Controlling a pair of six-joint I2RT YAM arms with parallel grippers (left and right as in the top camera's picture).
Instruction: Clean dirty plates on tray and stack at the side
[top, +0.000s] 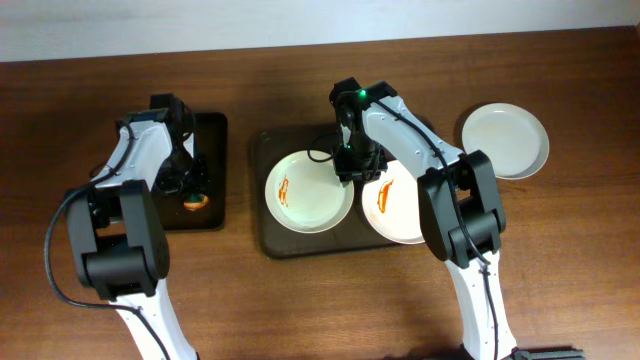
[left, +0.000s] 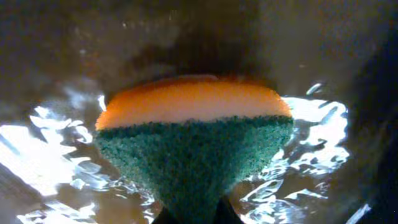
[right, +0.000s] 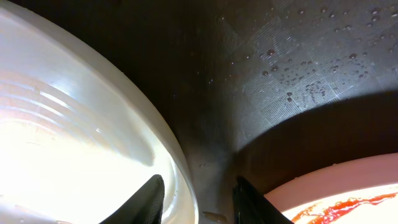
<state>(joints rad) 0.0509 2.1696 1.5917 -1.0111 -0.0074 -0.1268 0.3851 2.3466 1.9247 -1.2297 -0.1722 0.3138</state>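
- Tray (top: 275, 240) sits mid-table, dark brown, raised rim. Two plates lie in it side by side.
- Left plate (top: 315, 200): white, with a short orange-red smear on its left half.
- Right plate (top: 390, 215): white, orange-red smear near its centre; my right arm hides its right part.
- Third plate (top: 505, 140): plain white, lying on the table (top: 560, 260) to the right of the tray, apart from it.
- My right hand (right: 199, 202) is down in the tray between the two plates. Fingers part-way spread, straddling the near rim of the left plate: one finger over the plate's inside, the other over the tray floor. Gap shows on both sides of the rim; nothing gripped.
- Tray floor by that hand carries scattered droplets.
- My left hand (top: 188, 182) is over the small black tray (top: 210, 135), left of the brown one. Fingers closed tight on the sponge (left: 193, 143), pinching its green scouring side; the orange side faces away from the wrist.
- Shiny wet patches lie on the black tray around the sponge.
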